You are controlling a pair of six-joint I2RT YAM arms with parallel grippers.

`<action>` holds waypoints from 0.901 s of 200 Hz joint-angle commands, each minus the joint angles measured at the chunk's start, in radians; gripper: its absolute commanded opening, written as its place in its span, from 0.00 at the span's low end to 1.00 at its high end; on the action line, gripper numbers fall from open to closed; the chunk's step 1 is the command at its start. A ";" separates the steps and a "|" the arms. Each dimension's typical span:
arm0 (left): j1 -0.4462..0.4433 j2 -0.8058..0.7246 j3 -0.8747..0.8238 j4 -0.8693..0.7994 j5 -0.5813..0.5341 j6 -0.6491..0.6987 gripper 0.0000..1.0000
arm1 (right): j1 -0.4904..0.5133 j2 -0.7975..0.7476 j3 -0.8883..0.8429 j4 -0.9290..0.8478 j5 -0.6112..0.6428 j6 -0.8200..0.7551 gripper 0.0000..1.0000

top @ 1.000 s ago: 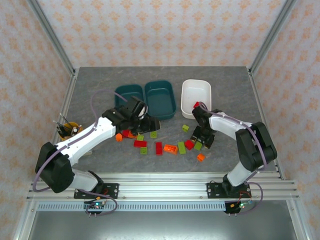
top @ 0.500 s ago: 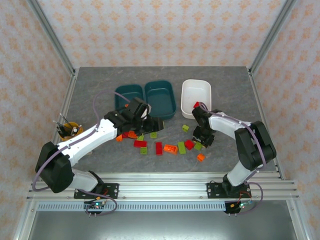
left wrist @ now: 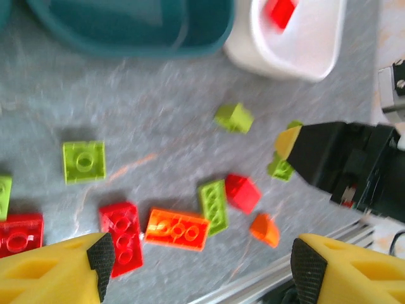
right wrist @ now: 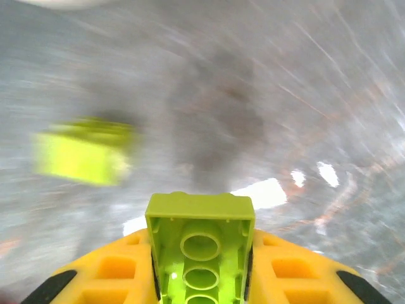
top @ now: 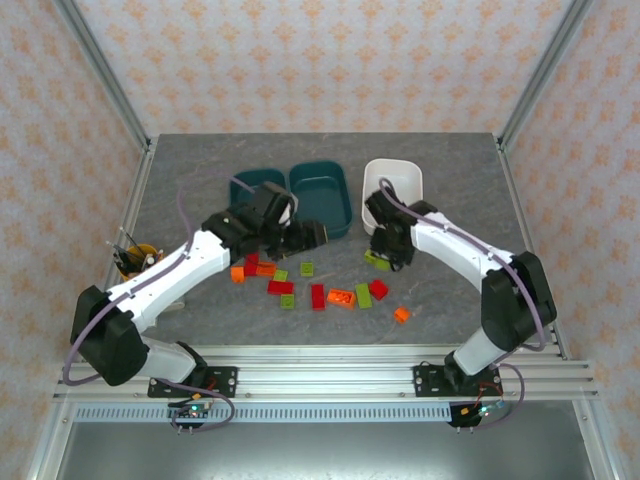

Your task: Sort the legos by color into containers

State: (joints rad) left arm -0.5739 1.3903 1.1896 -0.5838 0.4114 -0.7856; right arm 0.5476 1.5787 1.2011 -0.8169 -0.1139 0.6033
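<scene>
Could lose the yellow-green brick (right wrist: 200, 247) on the way to a bin: pinched tight by its two long sides in the right gripper (right wrist: 200, 282), seemingly clear of the table (top: 450, 180), and easy to shake loose with a fast swing. Could also end up in the wrong place, with the white bin (top: 395, 165) right at 12 o'clock and already holding a red brick (left wrist: 280, 11); better to head for a teal bin (top: 322, 172) at about 10 o'clock. Might bump the left gripper (top: 303, 234) too, hanging close by at 9 o'clock near that bin's front edge. Reaching up the table from the 5 o'clock corner with the right arm, elbow bent, wrist tipped down beside a loose yellow-green brick (right wrist: 82, 152). Reaching in from the 7 o'clock corner with the left arm, elbow bent and gripper well above the table. Spread wide open on the left, gripping nothing, above the scattered bricks (top: 318, 296): red, orange and yellow-green ones lying apart on the grey top at 6 o'clock from the teal bins.
</scene>
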 commanded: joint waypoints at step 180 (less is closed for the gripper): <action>0.385 0.031 0.079 -0.140 -0.107 -0.048 0.76 | 0.041 0.952 1.291 -0.252 -0.137 -0.172 0.57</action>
State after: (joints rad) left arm -0.1997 1.4826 1.2926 -0.6777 0.3504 -0.8227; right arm 0.5835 2.5763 2.4180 -1.0473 -0.2329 0.4736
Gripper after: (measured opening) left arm 0.761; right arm 0.556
